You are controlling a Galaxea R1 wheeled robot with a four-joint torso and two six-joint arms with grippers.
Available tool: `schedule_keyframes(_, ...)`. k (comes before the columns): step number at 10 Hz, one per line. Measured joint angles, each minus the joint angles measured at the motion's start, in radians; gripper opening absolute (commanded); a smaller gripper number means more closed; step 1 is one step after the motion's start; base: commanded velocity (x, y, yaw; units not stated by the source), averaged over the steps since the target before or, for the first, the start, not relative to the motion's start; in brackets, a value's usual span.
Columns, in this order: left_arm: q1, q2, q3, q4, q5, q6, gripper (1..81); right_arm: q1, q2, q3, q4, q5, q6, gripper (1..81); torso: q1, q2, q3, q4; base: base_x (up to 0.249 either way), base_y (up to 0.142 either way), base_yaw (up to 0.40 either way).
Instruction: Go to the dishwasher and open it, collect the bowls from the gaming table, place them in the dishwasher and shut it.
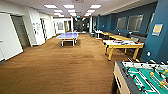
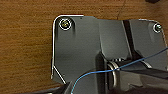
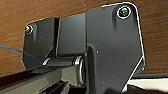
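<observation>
One blue table-tennis table at eleven o'clock, one yellow-legged gaming table at two o'clock, one green foosball table at four o'clock.

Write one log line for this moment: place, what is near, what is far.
place: games room, brown floor | near right: table-football table | mid right: yellow-legged table, things on top | far: table-tennis table | bowls: cannot tell
</observation>
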Motion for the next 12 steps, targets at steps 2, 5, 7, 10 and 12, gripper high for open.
schedule_keyframes(2,0.0,0.007,0.0,0.0,0.0,0.0,81.1,-0.001,0.0,0.002,0.0,0.0,0.0,81.1,0.0,0.0,0.0,0.0,0.184,0.0,0.0)
schedule_keyframes(5,0.0,0.004,0.0,0.0,-0.002,0.0,81.1,0.0,0.0,0.003,0.0,0.0,0.0,81.1,0.0,0.0,0.0,0.0,0.184,0.0,0.0)
schedule_keyframes(7,0.011,0.006,0.0,0.0,0.004,0.0,81.1,-0.015,0.0,0.003,-0.001,-0.011,-0.001,81.1,-0.001,-0.001,0.0,0.0,0.184,0.0,0.0)
schedule_keyframes(10,-0.018,0.006,0.0,0.0,-0.011,0.001,81.1,0.018,0.0,0.003,-0.001,0.008,0.0,81.1,0.0,-0.001,0.0,0.0,0.184,0.0,0.0)
schedule_keyframes(12,0.02,0.006,0.0,0.0,0.015,0.001,81.1,-0.019,0.0,0.003,-0.006,-0.016,0.0,81.1,0.001,-0.001,-0.001,0.0,0.184,0.0,0.0)
